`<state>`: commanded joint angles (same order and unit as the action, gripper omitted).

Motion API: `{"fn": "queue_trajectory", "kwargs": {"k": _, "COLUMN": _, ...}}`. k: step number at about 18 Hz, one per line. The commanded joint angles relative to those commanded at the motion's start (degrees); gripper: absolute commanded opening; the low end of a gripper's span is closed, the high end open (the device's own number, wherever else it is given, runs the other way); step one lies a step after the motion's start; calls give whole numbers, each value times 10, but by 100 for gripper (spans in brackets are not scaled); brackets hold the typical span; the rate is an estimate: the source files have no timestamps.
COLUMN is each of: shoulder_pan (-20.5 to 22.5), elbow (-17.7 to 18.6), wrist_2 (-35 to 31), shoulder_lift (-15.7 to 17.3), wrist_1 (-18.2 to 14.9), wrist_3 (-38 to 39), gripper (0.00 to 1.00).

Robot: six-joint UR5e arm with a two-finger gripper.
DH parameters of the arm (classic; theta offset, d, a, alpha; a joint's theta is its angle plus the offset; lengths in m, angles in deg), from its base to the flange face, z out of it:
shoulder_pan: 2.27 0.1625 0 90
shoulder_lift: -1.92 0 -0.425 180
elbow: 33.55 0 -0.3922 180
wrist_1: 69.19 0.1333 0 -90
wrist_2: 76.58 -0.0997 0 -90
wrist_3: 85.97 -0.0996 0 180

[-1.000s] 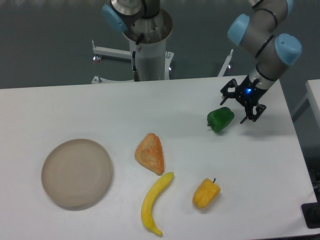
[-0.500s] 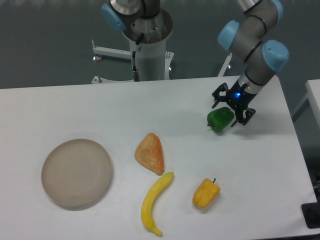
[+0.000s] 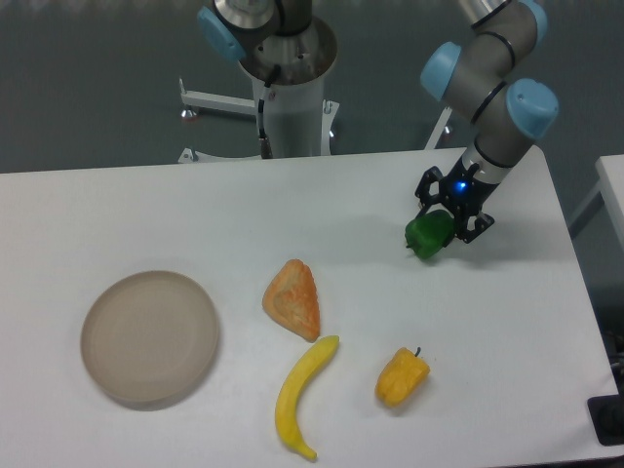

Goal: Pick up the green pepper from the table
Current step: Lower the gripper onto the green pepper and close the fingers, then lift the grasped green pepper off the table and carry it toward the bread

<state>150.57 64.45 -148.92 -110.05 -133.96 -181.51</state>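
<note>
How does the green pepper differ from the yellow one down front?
The green pepper is dark green; the yellow pepper is yellow-orange. The green pepper lies near the table's far right, with the pincer right at it; the yellow pepper lies alone near the front edge. Both are small, lumpy and about the same size.

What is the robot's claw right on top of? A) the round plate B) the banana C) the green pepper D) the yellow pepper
C: the gripper sits over the green pepper at the table's back right, its fingers either side of it, far from the other things.
</note>
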Motion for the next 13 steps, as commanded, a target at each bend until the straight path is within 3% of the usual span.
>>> {"fn": "queue_trajectory", "kwargs": {"k": 5, "shoulder_pan": -33, "elbow": -48, "wrist_2": -12, "shoulder_lift": 12, "wrist_1": -4, "wrist_3": 18, "gripper": 37}}
{"fn": "queue_trajectory", "kwargs": {"k": 13, "shoulder_pan": -158, "elbow": -155, "wrist_2": -132, "shoulder_lift": 13, "wrist_1": -20, "wrist_3": 96, "gripper": 37}}
